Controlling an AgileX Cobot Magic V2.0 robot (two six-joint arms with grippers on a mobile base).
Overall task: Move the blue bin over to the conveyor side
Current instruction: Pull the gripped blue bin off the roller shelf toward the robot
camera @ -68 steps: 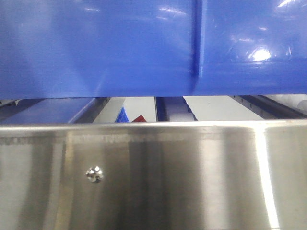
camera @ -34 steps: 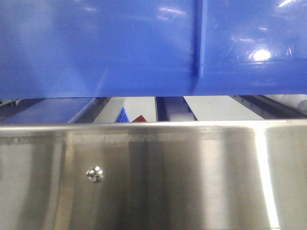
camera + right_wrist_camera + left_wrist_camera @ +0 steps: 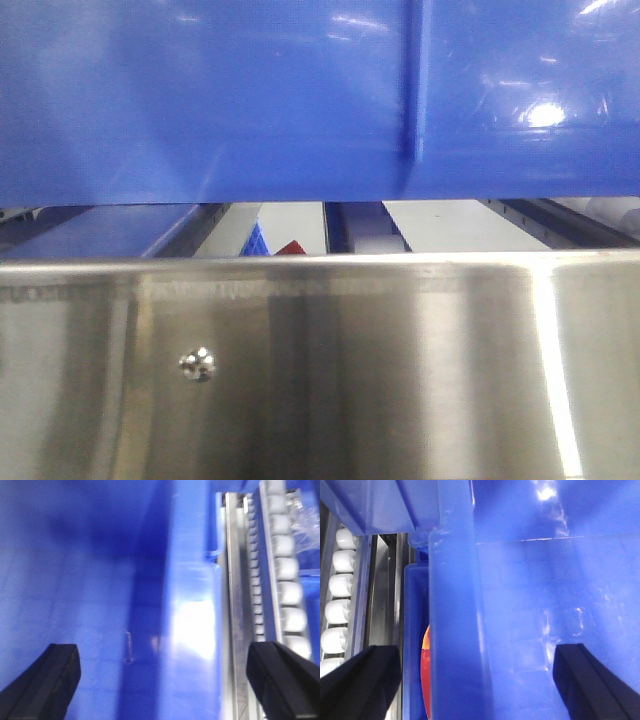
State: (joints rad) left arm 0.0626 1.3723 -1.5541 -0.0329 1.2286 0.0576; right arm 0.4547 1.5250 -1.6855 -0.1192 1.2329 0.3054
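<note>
Handling the large glossy bright-blue plastic bin [image 3: 200,100] calls for a two-arm grasp. Judged from its smooth moulded walls, it is rigid, bulky and slippery. The interior floor in view is bare, so it is probably light for its size.

The bin fills the upper half of the front view. Directly below the bin, across a narrow gap, lies the brushed stainless-steel panel [image 3: 400,370]. The bin is supported, not carried.

Rows of white cylindrical rollers [image 3: 285,575] run beyond the bin's side walls. A smaller blue plastic container [image 3: 415,630] holding a red-orange item [image 3: 425,675] sits just beside the bin's left wall.

The left end effector [image 3: 477,650] is spread wide, with one dark finger on each side of the bin's wall. Neither finger visibly touches the wall, and it holds nothing. The right end effector [image 3: 164,647] straddles the opposite wall likewise, equally wide and empty.

Recommended hold: close on the thick rim of each side wall, beside a raised rib, to resist slip. The roller conveyor can be identified in both wrist views.
</note>
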